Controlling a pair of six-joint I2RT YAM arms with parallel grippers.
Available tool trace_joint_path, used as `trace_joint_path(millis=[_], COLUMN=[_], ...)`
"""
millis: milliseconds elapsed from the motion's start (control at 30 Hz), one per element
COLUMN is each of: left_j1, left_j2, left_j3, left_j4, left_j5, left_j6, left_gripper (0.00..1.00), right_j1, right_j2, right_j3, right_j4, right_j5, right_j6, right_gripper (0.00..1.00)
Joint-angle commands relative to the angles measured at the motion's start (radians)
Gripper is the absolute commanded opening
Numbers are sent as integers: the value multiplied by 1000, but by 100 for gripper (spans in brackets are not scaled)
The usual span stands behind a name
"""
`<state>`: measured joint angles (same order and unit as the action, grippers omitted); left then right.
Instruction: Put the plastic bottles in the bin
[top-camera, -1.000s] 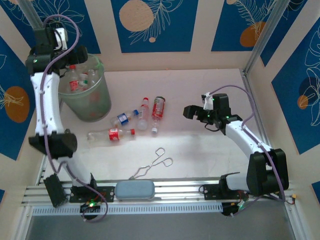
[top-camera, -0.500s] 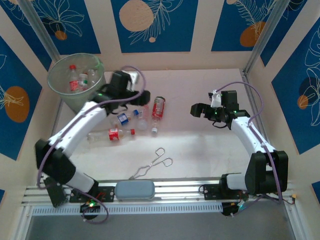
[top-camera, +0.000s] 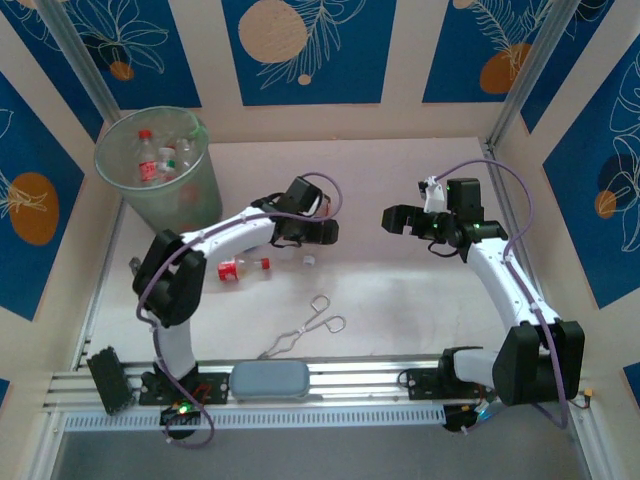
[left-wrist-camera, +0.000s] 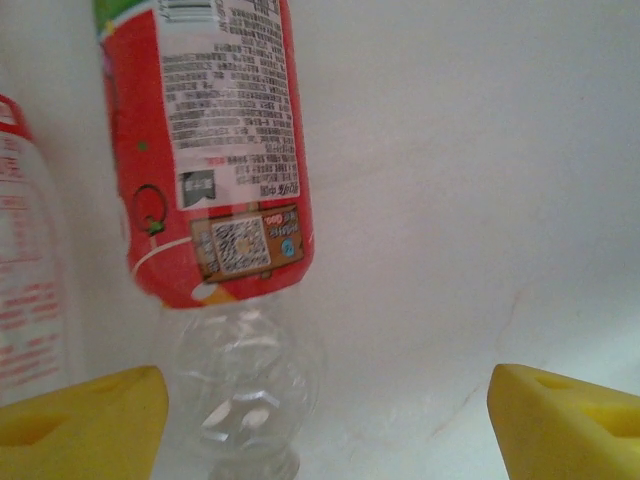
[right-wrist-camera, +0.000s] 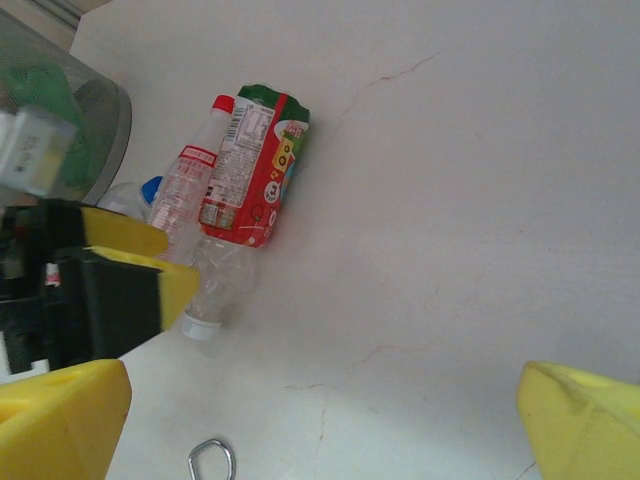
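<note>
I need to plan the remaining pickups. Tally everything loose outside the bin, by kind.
Bottles: 4 (red-sleeved one, red-capped one, blue-capped one, red-labelled one lying apart)
Tongs: 1
Pad: 1
Total: 6

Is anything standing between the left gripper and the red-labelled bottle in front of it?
Nothing visible does. The left gripper is open, and the red-labelled bottle lies directly ahead on the table, toward one fingertip. A second bottle lies close beside it.
</note>
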<state>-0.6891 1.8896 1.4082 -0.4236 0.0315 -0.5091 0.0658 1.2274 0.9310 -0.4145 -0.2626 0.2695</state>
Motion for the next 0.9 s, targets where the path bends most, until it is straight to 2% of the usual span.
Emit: trace_joint_path(millis=[0,167,533,600,867], left_j1=[-5,-5,-4,-4,-4], left_j2=[42,93,176,184,192], left_j3=[44,63,44,29,20], left_j4=[19,14,91,120,142], left_j5=[-24,-58,-57,-55,-82], left_j6=[-41,-55,-92,-106,-115], left_gripper=[83,83,83,80,56], right_j1=[3,-3,-20,-21,-23], right_j2=[-24,-37,-69,-71,-74], right_j3=[24,16,-11,-12,-14], right_j4=[-28,-18,-1,1,17], right_j5=[-23,-39,-53,-59,-106], right_j6=[-20,-18,-7,-3,-9], right_gripper=[99,99,99,99,99])
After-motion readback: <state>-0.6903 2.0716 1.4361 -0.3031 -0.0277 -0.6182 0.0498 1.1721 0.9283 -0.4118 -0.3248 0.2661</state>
